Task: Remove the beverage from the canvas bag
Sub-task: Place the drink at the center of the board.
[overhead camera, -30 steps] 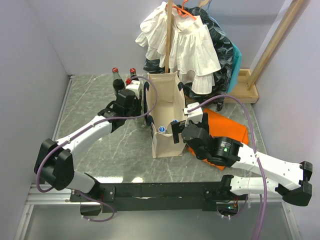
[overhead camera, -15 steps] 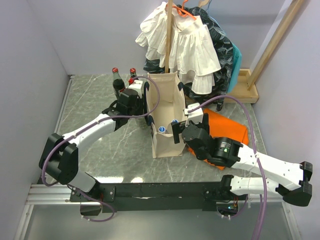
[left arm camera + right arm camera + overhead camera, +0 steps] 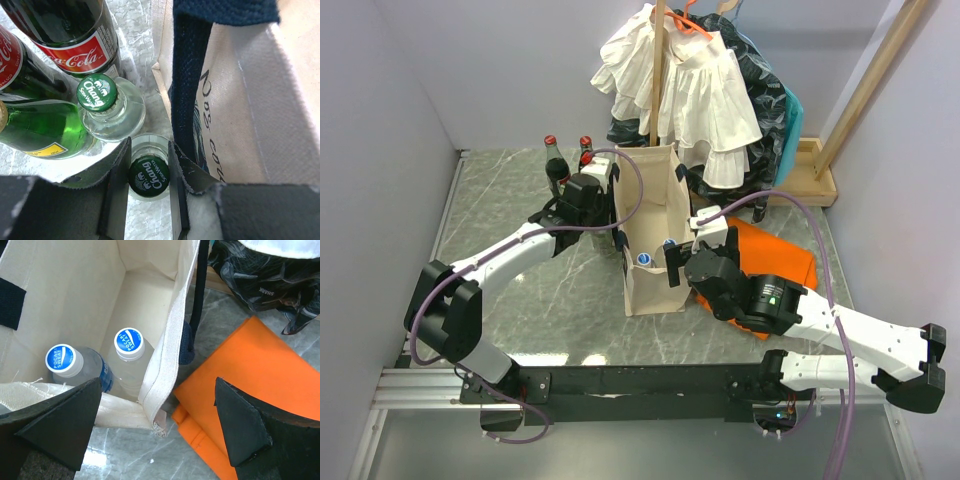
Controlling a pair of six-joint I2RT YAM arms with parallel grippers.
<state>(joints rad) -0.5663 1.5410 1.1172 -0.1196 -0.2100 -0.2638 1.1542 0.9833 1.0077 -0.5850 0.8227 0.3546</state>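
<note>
The cream canvas bag (image 3: pixel 650 225) with navy handles stands upright mid-table. Two blue-capped Pocari Sweat bottles (image 3: pixel 129 341) stand inside it at the near end. My left gripper (image 3: pixel 149 170) is outside the bag's left wall (image 3: pixel 250 100), shut on the neck of a clear green-capped Chang soda bottle (image 3: pixel 148 177). A second Chang bottle (image 3: pixel 97 93) stands just beyond it. My right gripper (image 3: pixel 159 381) is open and straddles the bag's near right corner, one finger (image 3: pixel 65 425) on the bag side, the other over the orange cloth.
Two Coca-Cola bottles (image 3: pixel 552 155) and a green bottle (image 3: pixel 45 130) crowd the spot left of the bag. A folded orange cloth (image 3: pixel 775 250) lies right of it. Hanging clothes (image 3: pixel 690 90) and a wooden stand base (image 3: pixel 812 175) fill the back.
My left arm has shifted a little toward the bag, still holding the Chang bottle. The right arm has stayed where it was.
</note>
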